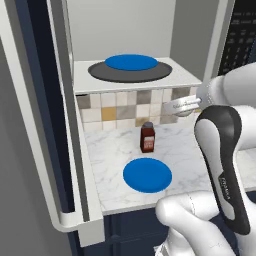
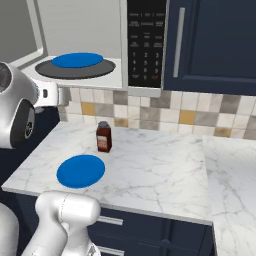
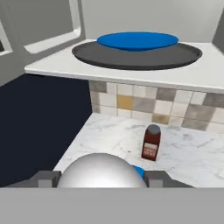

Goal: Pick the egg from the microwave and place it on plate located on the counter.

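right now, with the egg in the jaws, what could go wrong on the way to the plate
The egg sits between the jaws well above the counter; a slip means a fall.
The brown bottle stands just behind the plate and could be knocked.
The plate is flat, so the round egg may roll off.
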Controlling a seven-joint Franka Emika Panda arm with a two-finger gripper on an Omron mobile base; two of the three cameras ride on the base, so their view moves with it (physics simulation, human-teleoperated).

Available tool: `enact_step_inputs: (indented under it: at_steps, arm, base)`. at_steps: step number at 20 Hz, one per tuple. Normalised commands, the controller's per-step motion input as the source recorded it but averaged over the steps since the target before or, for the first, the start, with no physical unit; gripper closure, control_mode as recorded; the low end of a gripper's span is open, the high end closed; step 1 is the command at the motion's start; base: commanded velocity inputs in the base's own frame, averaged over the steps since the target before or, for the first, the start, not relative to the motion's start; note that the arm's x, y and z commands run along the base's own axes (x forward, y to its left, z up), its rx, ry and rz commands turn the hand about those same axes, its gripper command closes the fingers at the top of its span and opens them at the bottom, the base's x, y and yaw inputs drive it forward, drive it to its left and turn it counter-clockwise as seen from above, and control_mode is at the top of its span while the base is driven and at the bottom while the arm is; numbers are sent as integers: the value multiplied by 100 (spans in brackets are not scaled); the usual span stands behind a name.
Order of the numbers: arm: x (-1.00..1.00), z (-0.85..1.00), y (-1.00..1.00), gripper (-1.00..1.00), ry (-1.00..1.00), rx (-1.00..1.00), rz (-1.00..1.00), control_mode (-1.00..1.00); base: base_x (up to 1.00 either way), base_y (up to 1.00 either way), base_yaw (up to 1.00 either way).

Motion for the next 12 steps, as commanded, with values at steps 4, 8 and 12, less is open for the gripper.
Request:
enact_step_inputs:
  at_steps: [4,8,12]
  arm:
    - [9,-79,0,100,28,-1,0,-100]
    - [31,-98,-4,100,13,0,2,-100]
    - [23,-97,-3,100,17,0,2,-100]
  base:
    - [0,0,0]
    - [0,0,0]
    - [0,0,0]
